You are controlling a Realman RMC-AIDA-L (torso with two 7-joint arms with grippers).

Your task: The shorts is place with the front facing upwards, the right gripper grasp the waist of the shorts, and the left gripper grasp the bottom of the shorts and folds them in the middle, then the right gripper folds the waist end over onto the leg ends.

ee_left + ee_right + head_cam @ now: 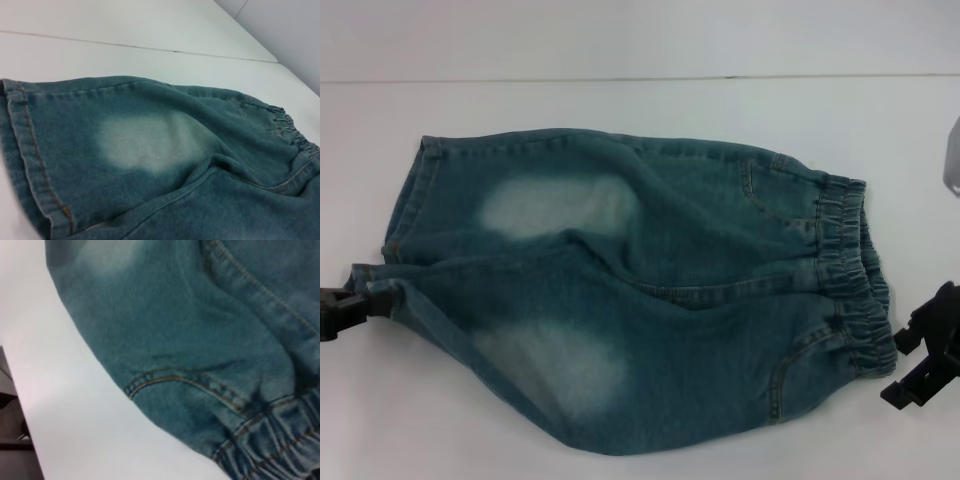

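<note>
Blue denim shorts lie flat on the white table, front up. Their puckered elastic waist is at the right and the bottom hems at the left. The left gripper is at the left edge, shut on the near leg's hem corner, which bunches to a point there. The right gripper stands open just right of the waist's near corner, not holding it. The left wrist view shows the far hem. The right wrist view shows a pocket seam and the waist.
Bare white table surrounds the shorts, and a seam line runs across the back. The table's edge and a dark floor area show in the right wrist view. A grey object sits at the right border.
</note>
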